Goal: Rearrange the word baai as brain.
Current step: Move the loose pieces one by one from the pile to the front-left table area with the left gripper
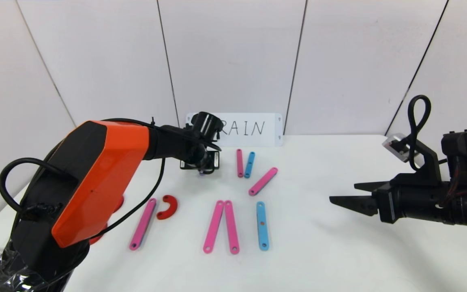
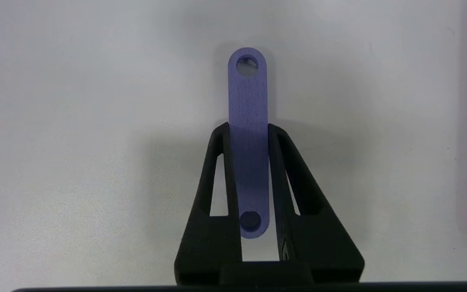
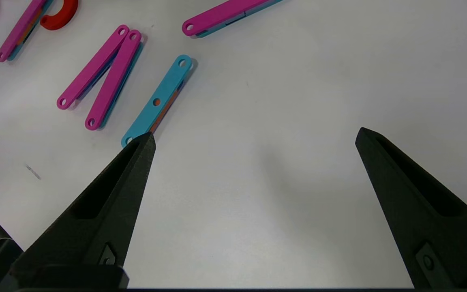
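Observation:
The word's pieces lie on the white table [image 1: 339,251]. In front are a pink bar [image 1: 143,224], a red curve [image 1: 168,207], two pink bars in a narrow upside-down V [image 1: 221,227] and a blue bar [image 1: 262,225]. Behind them lie a pink bar [image 1: 239,163], a blue bar [image 1: 249,164] and a slanted pink bar [image 1: 263,181]. My left gripper [image 1: 206,170] points down at the back centre, shut on a purple bar [image 2: 247,97] just above the table. My right gripper [image 1: 345,194] hovers open and empty to the right of the blue bar [image 3: 158,99].
The white card with RAIN showing [image 1: 253,129] leans on the back wall, its first letter hidden by my left wrist. A second red piece [image 1: 119,202] is mostly hidden behind my left arm. Bare table lies under my right gripper [image 3: 255,134].

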Controlling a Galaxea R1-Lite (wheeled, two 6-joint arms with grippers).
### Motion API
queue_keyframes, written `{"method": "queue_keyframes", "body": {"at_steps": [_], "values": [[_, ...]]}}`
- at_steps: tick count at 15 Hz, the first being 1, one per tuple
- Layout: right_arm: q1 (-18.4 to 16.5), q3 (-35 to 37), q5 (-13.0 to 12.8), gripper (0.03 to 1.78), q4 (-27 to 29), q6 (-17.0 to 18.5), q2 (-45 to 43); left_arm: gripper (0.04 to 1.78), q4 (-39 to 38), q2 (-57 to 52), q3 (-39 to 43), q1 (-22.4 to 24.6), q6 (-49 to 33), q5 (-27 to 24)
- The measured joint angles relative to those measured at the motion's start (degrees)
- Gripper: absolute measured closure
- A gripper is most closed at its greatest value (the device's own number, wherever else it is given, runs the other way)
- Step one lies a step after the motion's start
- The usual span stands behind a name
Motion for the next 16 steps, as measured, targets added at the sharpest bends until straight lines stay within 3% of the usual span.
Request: {"method": "queue_keyframes", "body": {"at_steps": [10, 16], "values": [[0.00, 0.02, 0.00, 0.08, 0.04, 0.00, -0.13, 1.55, 0.50, -4.17, 3.91, -0.50, -2.02, 3.39], [0.07, 0.06, -0.02, 0.08, 0.04, -0.11, 0.01, 1.55, 0.52, -13.57, 15.93, -1.22, -8.44, 6.03]]}}
